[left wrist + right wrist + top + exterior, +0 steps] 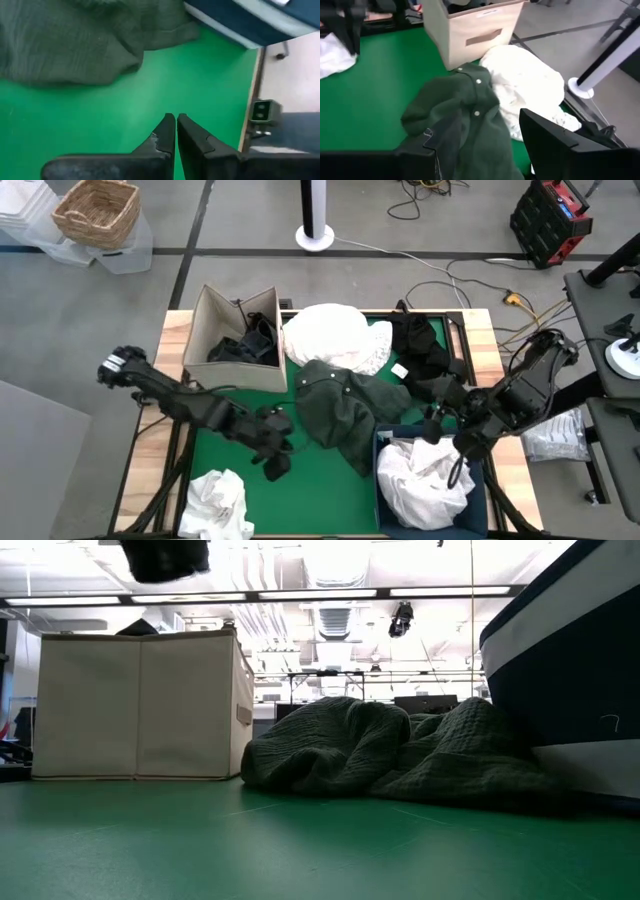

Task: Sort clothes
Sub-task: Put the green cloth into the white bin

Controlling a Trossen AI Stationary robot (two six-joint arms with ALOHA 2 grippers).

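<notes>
- Clothes lie in six lots: one dark green shirt (345, 408), one big white bundle (335, 337), one black heap (425, 352), one white garment (218, 502) at the near left edge, white pieces (425, 478) filling the navy bin (384, 442), and dark pieces (250, 340) inside the beige fabric box (205, 330).
- One green mat (310, 490) covers the table; its widest bare stretch lies near the front, between the loose white garment and the bin.
- Dark green shirt sprawls mid-mat, its long axis running from the white bundle at the back toward the bin's near-left corner, touching both; its buttoned placket faces up.
- White bundle sits just beside the box, with the black heap on its other side at the mat's far right edge.
- Right gripper (480, 145) hovers over the bin's back rim, fingers partly open and holding nothing.
- Left gripper (175, 131) hangs above bare mat just left of the shirt, fingers pressed together and empty.
</notes>
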